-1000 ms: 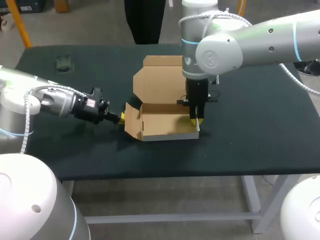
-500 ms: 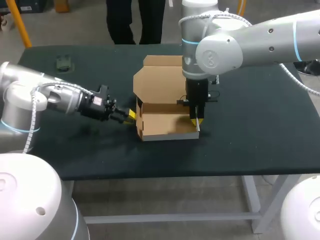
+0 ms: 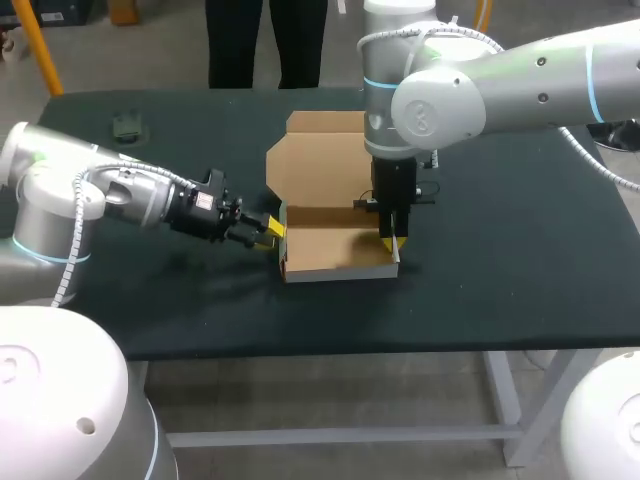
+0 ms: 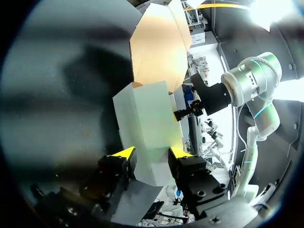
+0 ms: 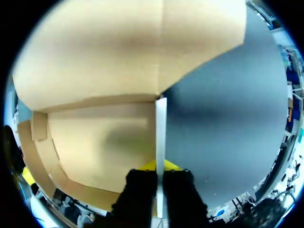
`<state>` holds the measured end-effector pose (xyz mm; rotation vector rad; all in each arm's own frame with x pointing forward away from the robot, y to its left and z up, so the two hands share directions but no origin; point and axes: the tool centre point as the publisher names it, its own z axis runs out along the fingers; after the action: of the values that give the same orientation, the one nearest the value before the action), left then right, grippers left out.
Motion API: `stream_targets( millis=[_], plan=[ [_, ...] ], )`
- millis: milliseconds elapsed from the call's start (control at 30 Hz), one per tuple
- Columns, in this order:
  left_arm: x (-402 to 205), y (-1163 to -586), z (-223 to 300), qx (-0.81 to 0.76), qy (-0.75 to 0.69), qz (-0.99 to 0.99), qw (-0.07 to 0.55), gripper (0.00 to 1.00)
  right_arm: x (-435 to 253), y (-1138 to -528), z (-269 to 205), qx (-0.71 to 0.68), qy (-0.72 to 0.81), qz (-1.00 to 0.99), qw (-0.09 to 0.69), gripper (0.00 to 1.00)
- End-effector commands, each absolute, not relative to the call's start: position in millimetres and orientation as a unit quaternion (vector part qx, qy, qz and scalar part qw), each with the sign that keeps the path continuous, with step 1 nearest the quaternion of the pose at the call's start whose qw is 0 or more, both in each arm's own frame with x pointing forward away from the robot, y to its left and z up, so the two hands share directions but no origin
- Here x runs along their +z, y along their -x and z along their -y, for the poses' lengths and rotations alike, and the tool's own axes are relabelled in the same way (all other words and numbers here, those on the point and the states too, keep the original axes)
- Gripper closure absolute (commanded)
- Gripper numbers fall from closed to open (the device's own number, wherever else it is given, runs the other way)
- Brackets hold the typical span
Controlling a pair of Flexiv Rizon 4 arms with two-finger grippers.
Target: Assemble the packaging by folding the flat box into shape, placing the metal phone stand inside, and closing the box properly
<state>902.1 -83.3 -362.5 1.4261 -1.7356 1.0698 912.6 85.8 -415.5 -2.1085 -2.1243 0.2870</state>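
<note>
The box (image 3: pixel 335 252) stands open in the middle of the desk (image 3: pixel 500 260), with its lid up at the far side. The right tool (image 3: pixel 392 240) comes down from above and is clenched on the right wall of the box. The left tool (image 3: pixel 270 229) is low at the left wall, its fingers spread, their tips against the outer face of the side flap. A small dark thing (image 3: pixel 128 126) lies well apart, near the far left corner

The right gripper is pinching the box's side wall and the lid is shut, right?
Not quite. The right gripper does pinch the side wall of the cardboard box, but the lid is open, folded back behind the box, not shut. The head view shows it.
</note>
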Motion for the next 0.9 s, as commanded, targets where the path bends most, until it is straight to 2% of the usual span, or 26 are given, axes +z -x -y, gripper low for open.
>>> stream_targets(
  millis=[33, 600, 900],
  plan=[
    [-364.5, -904.3, 85.8, 0.407, -0.548, 0.653, 0.330, 0.55, -416.6, -913.0, -87.0, 0.097, 0.699, 0.705, 0.068, 1.00],
    [-375.5, -907.6, 80.6, 0.413, -0.552, 0.624, 0.368, 0.60, -416.6, -913.0, -87.0, 0.097, 0.699, 0.705, 0.068, 1.00],
    [-369.5, -908.5, 92.1, 0.392, -0.562, 0.633, 0.359, 0.62, -416.6, -913.0, -87.0, 0.097, 0.699, 0.705, 0.068, 1.00]
  ],
)
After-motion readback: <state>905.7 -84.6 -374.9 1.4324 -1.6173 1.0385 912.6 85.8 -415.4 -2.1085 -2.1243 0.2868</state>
